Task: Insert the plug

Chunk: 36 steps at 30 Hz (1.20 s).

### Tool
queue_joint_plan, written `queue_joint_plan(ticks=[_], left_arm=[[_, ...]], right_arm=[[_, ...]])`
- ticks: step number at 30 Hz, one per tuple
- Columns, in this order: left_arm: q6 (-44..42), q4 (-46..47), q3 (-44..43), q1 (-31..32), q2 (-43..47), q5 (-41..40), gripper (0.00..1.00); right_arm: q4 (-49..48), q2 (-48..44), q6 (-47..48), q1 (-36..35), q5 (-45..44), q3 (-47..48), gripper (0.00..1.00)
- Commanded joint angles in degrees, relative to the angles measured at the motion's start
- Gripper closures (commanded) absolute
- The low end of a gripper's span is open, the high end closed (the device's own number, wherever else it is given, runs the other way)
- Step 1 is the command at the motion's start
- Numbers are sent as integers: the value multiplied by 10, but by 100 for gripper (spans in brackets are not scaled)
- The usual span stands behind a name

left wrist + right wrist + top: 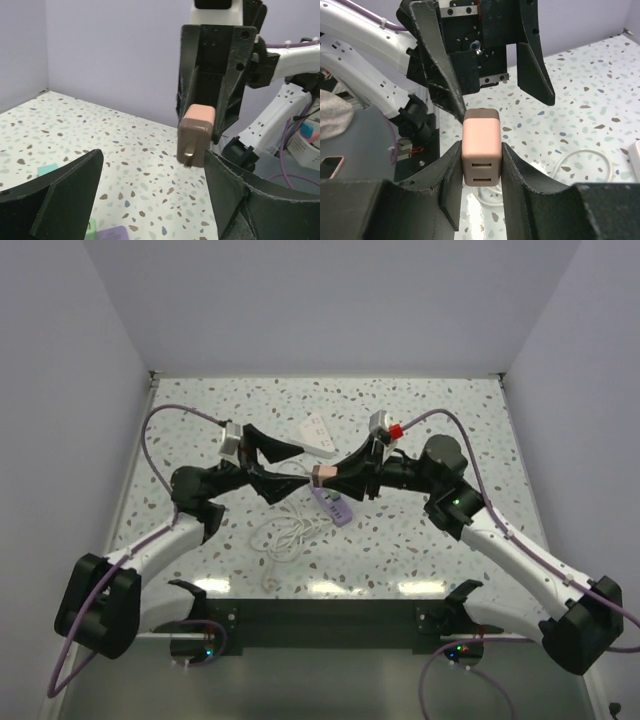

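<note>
the right gripper (481, 165) is clenched on the pink plug (480, 145), held in the air over mid-table beside the released left gripper (150, 167); next, its prongs likely need lining up with the lavender strip (335, 508) below.

No legible text anywhere; marks on white strip (318, 430) unreadable.
</note>
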State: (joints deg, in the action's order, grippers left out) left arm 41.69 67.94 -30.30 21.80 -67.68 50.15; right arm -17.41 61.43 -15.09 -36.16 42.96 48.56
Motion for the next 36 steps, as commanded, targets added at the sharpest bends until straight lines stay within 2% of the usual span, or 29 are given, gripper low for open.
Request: queue_joint_plan(ticks=[1, 4, 7, 14, 20, 24, 30, 36], left_arm=[[-21, 3, 16, -30, 18, -7, 13], [-19, 14, 29, -47, 27, -2, 12], [-34, 4, 36, -60, 38, -11, 11], [-123, -147, 31, -79, 71, -87, 10], [-190, -265, 17, -83, 91, -199, 9], [-205, -293, 10, -84, 84, -248, 7], [-216, -307, 2, -84, 62, -262, 7], [-222, -314, -2, -84, 54, -268, 7]], right_arm=[[113, -27, 63, 8, -49, 61, 100], [163, -19, 92, 13, -74, 99, 100], [262, 10, 125, 13, -128, 152, 100], [422, 162, 176, 14, -217, 299, 100], [535, 316, 191, 13, -268, 430, 100], [602, 405, 205, 13, -301, 510, 100], [698, 548, 220, 11, -324, 632, 100], [740, 600, 213, 5, -336, 675, 100]])
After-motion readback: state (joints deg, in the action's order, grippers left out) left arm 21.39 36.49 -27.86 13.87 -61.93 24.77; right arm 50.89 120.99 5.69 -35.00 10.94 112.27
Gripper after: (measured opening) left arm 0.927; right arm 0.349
